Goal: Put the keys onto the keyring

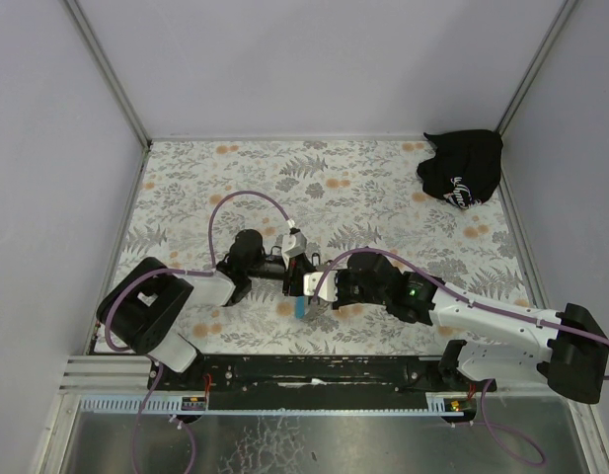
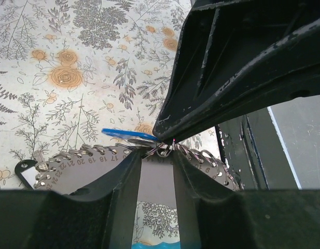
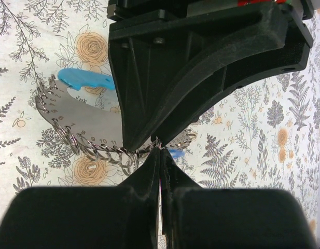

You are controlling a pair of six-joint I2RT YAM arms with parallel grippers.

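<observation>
The keyring is a grey numbered plate [image 2: 71, 174] with several small wire rings [image 3: 95, 150] along its curved rim. It is held up between the two arms [image 1: 312, 283]. A light-blue piece [image 3: 84, 79] lies beneath it. A blue key [image 2: 121, 134] lies flat at the rim, its metal blade running under my right gripper [image 2: 161, 138]. My right gripper [image 3: 160, 150] is shut, its tips pressed together at a wire ring; I cannot tell whether it pinches anything. My left gripper [image 2: 155, 153] stands partly open with its tips on the ringed rim. The plate shows through its gap.
A black cloth bag [image 1: 462, 168] with white print lies at the far right corner. Purple cables [image 1: 247, 195] loop over the flowered tablecloth [image 1: 383, 197] behind the left arm. Grey walls close in the table on three sides. A black rail [image 1: 314, 370] runs along the near edge.
</observation>
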